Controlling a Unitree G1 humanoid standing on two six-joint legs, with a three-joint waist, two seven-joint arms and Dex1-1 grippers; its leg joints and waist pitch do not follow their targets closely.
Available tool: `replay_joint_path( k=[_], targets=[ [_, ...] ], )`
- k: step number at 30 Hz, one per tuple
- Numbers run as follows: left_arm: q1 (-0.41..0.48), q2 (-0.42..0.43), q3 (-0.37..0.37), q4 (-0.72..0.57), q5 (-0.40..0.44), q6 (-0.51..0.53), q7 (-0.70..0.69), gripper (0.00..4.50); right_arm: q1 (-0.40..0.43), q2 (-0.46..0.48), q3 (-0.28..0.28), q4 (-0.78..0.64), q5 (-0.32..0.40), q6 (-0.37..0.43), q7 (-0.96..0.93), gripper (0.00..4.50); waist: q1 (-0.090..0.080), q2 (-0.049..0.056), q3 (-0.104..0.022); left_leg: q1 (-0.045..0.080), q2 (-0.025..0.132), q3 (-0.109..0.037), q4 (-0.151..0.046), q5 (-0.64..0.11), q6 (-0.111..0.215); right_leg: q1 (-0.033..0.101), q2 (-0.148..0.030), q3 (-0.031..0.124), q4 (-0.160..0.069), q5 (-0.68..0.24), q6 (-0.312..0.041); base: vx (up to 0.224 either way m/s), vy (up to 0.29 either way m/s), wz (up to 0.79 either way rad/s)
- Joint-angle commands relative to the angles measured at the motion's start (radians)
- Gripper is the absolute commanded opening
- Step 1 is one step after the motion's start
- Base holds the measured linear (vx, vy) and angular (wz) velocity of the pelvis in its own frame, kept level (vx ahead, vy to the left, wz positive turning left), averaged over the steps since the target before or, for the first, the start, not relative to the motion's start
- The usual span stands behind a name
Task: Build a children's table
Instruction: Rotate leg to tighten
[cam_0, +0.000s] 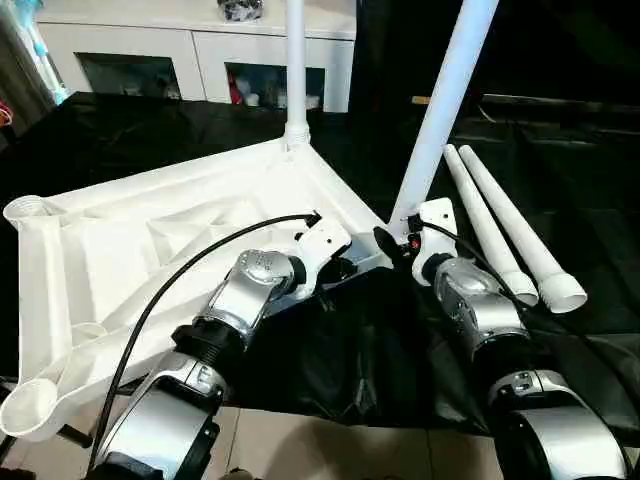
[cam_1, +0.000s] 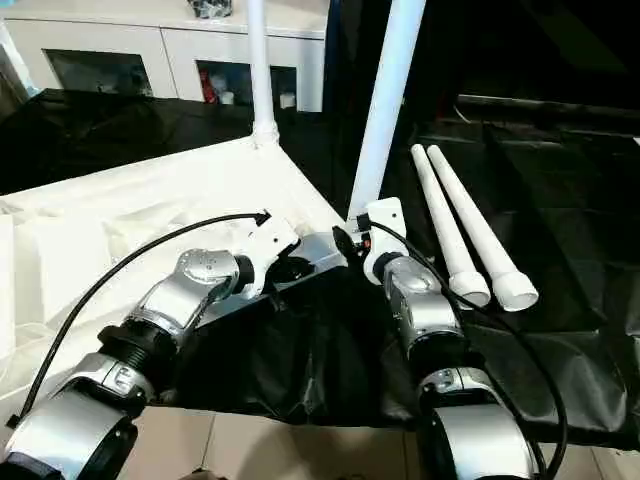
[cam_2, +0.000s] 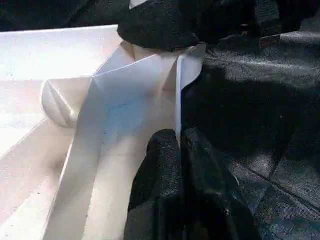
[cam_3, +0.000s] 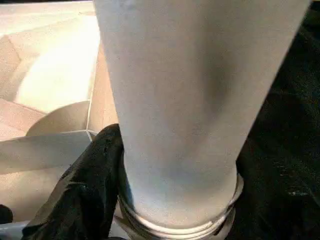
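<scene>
the tabletop (cam_0: 150, 250) lies upside down on a black cloth (cam_0: 540, 190), ribbed underside up, and takes the left and middle of the scene. its near left corner reaches past the near edge of the cloth, over the tiled floor (cam_0: 330, 450). to the right of the tabletop the cloth is open, with two loose legs (cam_0: 510, 230) lying side by side on it, wide ends toward the near side, well apart from the tabletop. a white cabinet (cam_0: 200, 50) stands at the far side.

the round sockets at the left corners (cam_0: 30, 212) are open. a standing leg (cam_0: 294, 70) sits upright in the far corner socket. a tilted leg (cam_0: 440, 110) rises from the right corner, leaning to the right, with its base in the socket there.

the left gripper (cam_2: 179, 150) is closed narrow on the thin side wall of the tabletop, near the right corner, one finger on each face. the right gripper (cam_3: 170, 200) holds the base of the tilted leg; one black finger (cam_3: 85, 185) presses on its side just above the socket ring.
</scene>
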Motion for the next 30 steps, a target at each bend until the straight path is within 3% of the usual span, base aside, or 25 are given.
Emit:
replay_joint_path(
  k=[1, 4, 5, 6, 7, 9, 10, 14, 15, 16, 17, 19, 20, 21, 22, 23, 24, 25, 26, 27, 30],
  targets=[
    [-0.057, -0.034, -0.002, -0.003, -0.007, -0.068, 0.032, 0.00, -0.005, 0.059, 0.059, 0.013, -0.003, -0.015, 0.071, 3.49, -0.003, 0.002, -0.080, 0.010, 0.016, -0.003, -0.063, -0.225, 0.040, 0.060, -0.074, 0.044, -0.088, -0.270, -0.200, 0.000, 0.000, 0.00],
    [-0.066, -0.035, -0.005, 0.034, 0.007, -0.099, 0.048, 0.00, 0.006, 0.030, 0.048, -0.010, -0.007, -0.044, 0.054, 3.49, -0.001, -0.004, -0.081, 0.010, 0.015, -0.002, -0.061, -0.213, 0.045, 0.059, -0.075, 0.045, -0.087, -0.286, -0.192, 0.000, 0.000, 0.00],
    [-0.071, -0.036, 0.000, 0.047, 0.010, -0.108, 0.065, 0.00, 0.019, 0.013, 0.040, -0.040, 0.003, -0.044, 0.069, 3.49, 0.002, -0.001, -0.079, 0.012, 0.015, -0.001, -0.061, -0.211, 0.050, 0.057, -0.073, 0.045, -0.090, -0.291, -0.187, 0.000, 0.000, 0.00],
    [-0.083, -0.042, 0.018, 0.068, 0.005, -0.111, 0.088, 0.00, 0.035, -0.007, 0.028, -0.081, 0.017, -0.038, 0.093, 3.49, 0.002, -0.021, -0.081, 0.011, 0.016, 0.001, -0.061, -0.208, 0.054, 0.058, -0.072, 0.045, -0.088, -0.286, -0.184, 0.000, 0.000, 0.00],
    [-0.093, -0.046, 0.036, 0.082, -0.004, -0.110, 0.105, 0.44, 0.045, -0.018, 0.019, -0.106, 0.028, -0.032, 0.104, 3.49, 0.008, -0.014, -0.082, 0.008, 0.016, -0.002, -0.061, -0.190, 0.061, 0.063, -0.075, 0.044, -0.082, -0.279, -0.180, 0.000, 0.000, 0.00],
    [-0.104, -0.046, 0.051, 0.099, -0.011, -0.120, 0.115, 0.55, 0.061, -0.034, 0.010, -0.141, 0.038, -0.026, 0.116, 3.49, 0.007, -0.014, -0.084, 0.005, 0.016, -0.001, -0.059, -0.166, 0.072, 0.063, -0.075, 0.044, -0.080, -0.246, -0.181, 0.000, 0.000, 0.00],
    [-0.109, -0.045, 0.055, 0.107, -0.013, -0.128, 0.117, 0.76, 0.070, -0.042, 0.007, -0.160, 0.042, -0.025, 0.123, 3.49, 0.007, -0.026, -0.085, -0.001, 0.015, -0.002, -0.058, -0.146, 0.083, 0.068, -0.076, 0.044, -0.076, -0.224, -0.185, 0.000, 0.000, 0.00],
    [-0.117, -0.025, 0.076, 0.116, -0.009, -0.183, 0.159, 0.99, 0.122, -0.086, -0.002, -0.277, 0.077, 0.009, 0.183, 3.49, 0.006, -0.032, -0.086, -0.003, 0.017, -0.001, -0.057, -0.120, 0.105, 0.067, -0.074, 0.044, -0.071, -0.170, -0.191, 0.000, 0.000, 0.00],
    [-0.114, -0.013, 0.091, 0.103, -0.014, -0.189, 0.176, 1.06, 0.133, -0.094, 0.001, -0.304, 0.084, 0.017, 0.200, 3.49, 0.004, -0.016, -0.084, -0.002, 0.016, -0.003, -0.057, -0.123, 0.105, 0.066, -0.074, 0.043, -0.072, -0.163, -0.194, 0.000, 0.000, 0.00],
    [-0.112, -0.008, 0.099, 0.095, -0.020, -0.187, 0.181, 1.15, 0.138, -0.099, 0.002, -0.316, 0.087, 0.020, 0.209, 3.49, -0.001, -0.018, -0.085, 0.000, 0.015, -0.001, -0.056, -0.137, 0.104, 0.065, -0.071, 0.043, -0.075, -0.164, -0.196, 0.000, 0.000, 0.00],
    [-0.100, 0.010, 0.124, 0.059, -0.033, -0.169, 0.198, 1.26, 0.151, -0.118, 0.005, -0.346, 0.096, 0.041, 0.239, 3.49, 0.001, -0.007, -0.084, 0.002, 0.014, -0.002, -0.055, -0.149, 0.097, 0.065, -0.072, 0.043, -0.075, -0.179, -0.203, 0.000, 0.000, 0.00],
    [-0.095, 0.020, 0.138, 0.041, -0.039, -0.159, 0.210, 1.36, 0.160, -0.130, 0.007, -0.365, 0.102, 0.057, 0.256, 3.49, -0.001, -0.015, -0.083, 0.003, 0.016, -0.001, -0.056, -0.164, 0.090, 0.066, -0.070, 0.042, -0.077, -0.198, -0.204, 0.000, 0.000, 0.00],
    [-0.081, 0.047, 0.155, 0.000, -0.030, -0.138, 0.242, 1.36, 0.172, -0.144, 0.012, -0.387, 0.104, 0.073, 0.277, 3.49, 0.000, -0.018, -0.083, 0.004, 0.016, -0.001, -0.056, -0.167, 0.089, 0.064, -0.070, 0.042, -0.079, -0.209, -0.203, 0.000, 0.000, 0.00],
    [-0.062, 0.085, 0.184, -0.057, -0.019, -0.102, 0.281, 1.36, 0.188, -0.162, 0.023, -0.416, 0.102, 0.097, 0.302, 3.49, 0.000, -0.031, -0.082, 0.002, 0.018, -0.001, -0.057, -0.169, 0.086, 0.064, -0.069, 0.041, -0.078, -0.222, -0.197, 0.000, 0.000, 0.00],
    [-0.056, 0.097, 0.193, -0.074, -0.015, -0.091, 0.294, 1.36, 0.193, -0.168, 0.027, -0.425, 0.101, 0.104, 0.309, 3.49, 0.002, -0.024, -0.081, 0.001, 0.022, -0.005, -0.059, -0.163, 0.080, 0.065, -0.072, 0.041, -0.071, -0.227, -0.197, 0.000, 0.000, 0.00],
    [-0.039, 0.128, 0.219, -0.118, -0.009, -0.060, 0.317, 1.36, 0.211, -0.181, 0.048, -0.458, 0.102, 0.125, 0.342, 3.49, -0.003, -0.034, -0.080, 0.004, 0.022, -0.002, -0.059, -0.169, 0.078, 0.060, -0.069, 0.040, -0.075, -0.246, -0.188, 0.000, 0.000, 0.00],
    [-0.029, 0.147, 0.234, -0.142, -0.006, -0.042, 0.328, 1.36, 0.224, -0.189, 0.062, -0.479, 0.103, 0.139, 0.364, 3.49, -0.001, -0.029, -0.079, 0.003, 0.021, -0.003, -0.058, -0.171, 0.078, 0.060, -0.070, 0.040, -0.075, -0.259, -0.185, 0.000, 0.000, 0.00],
    [-0.011, 0.176, 0.247, -0.178, 0.011, -0.017, 0.341, 1.36, 0.239, -0.198, 0.085, -0.503, 0.101, 0.145, 0.394, 3.49, -0.004, -0.043, -0.077, 0.003, 0.020, 0.000, -0.059, -0.181, 0.075, 0.056, -0.070, 0.040, -0.081, -0.292, -0.168, 0.000, 0.000, 0.00],
    [0.022, 0.222, 0.260, -0.231, 0.038, 0.014, 0.343, 1.36, 0.261, -0.209, 0.119, -0.531, 0.100, 0.154, 0.439, 3.49, -0.001, -0.035, -0.079, 0.004, 0.023, -0.005, -0.060, -0.179, 0.069, 0.058, -0.074, 0.040, -0.074, -0.296, -0.167, 0.000, 0.000, 0.00],
    [0.045, 0.251, 0.267, -0.266, 0.056, 0.033, 0.342, 1.36, 0.274, -0.216, 0.141, -0.549, 0.099, 0.158, 0.467, 3.49, -0.001, -0.040, -0.076, 0.000, 0.026, -0.005, -0.061, -0.175, 0.071, 0.054, -0.073, 0.041, -0.075, -0.297, -0.156, 0.000, 0.000, 0.00],
    [0.162, 0.371, 0.299, -0.403, 0.118, 0.136, 0.317, 1.36, 0.297, -0.206, 0.201, -0.562, 0.083, 0.178, 0.501, 3.49, -0.010, -0.032, -0.075, 0.007, 0.032, -0.008, -0.067, -0.205, 0.051, 0.045, -0.072, 0.043, -0.074, -0.311, -0.155, 0.000, 0.000, 0.00]
  ],
)
